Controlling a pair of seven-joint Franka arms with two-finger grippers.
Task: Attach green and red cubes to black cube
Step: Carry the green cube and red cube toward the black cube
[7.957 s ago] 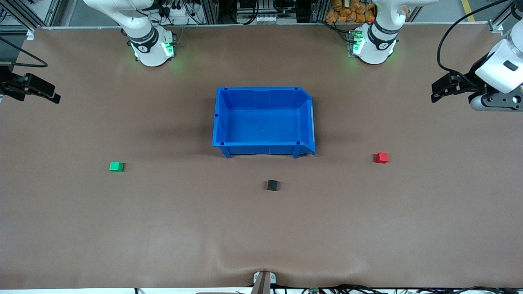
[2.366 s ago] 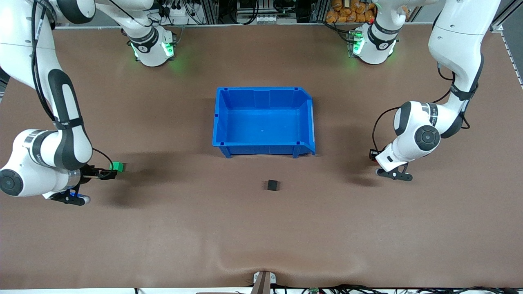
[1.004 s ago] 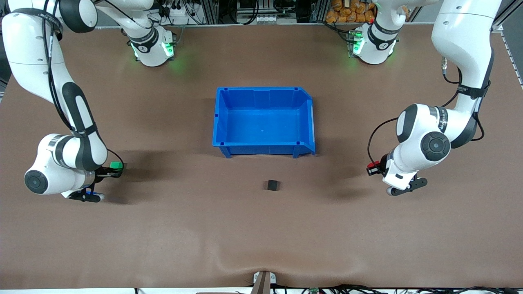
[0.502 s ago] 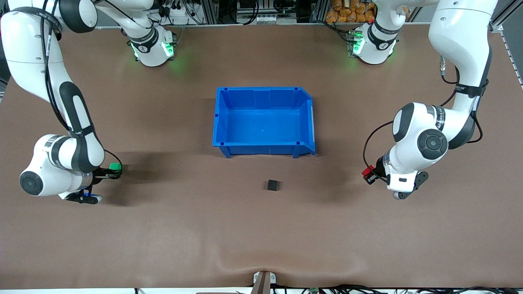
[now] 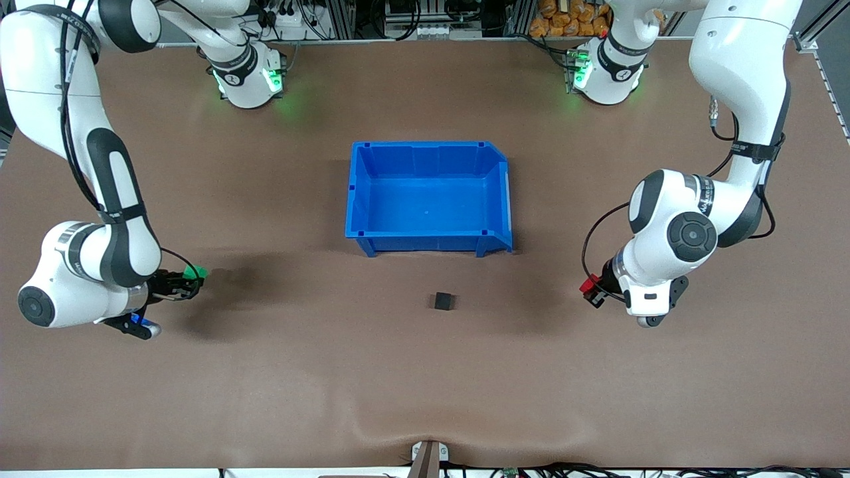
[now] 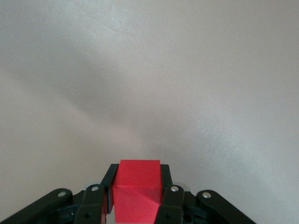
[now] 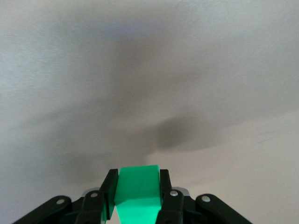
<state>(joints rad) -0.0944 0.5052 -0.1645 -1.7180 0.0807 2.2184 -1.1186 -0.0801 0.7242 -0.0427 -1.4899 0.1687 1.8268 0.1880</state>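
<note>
The black cube (image 5: 443,301) sits alone on the brown table (image 5: 425,372), low of centre in your front view, just below the blue bin (image 5: 356,199), which holds nothing. Your left gripper (image 5: 590,292), at mid-right of the frame, pinches the red cube (image 5: 587,286) (image 6: 137,190) above the mat. Your right gripper (image 5: 189,281), at mid-left, pinches the green cube (image 5: 195,272) (image 7: 138,193). Compared with half a second ago, the red cube has edged toward the black one and the green cube has tilted.
</note>
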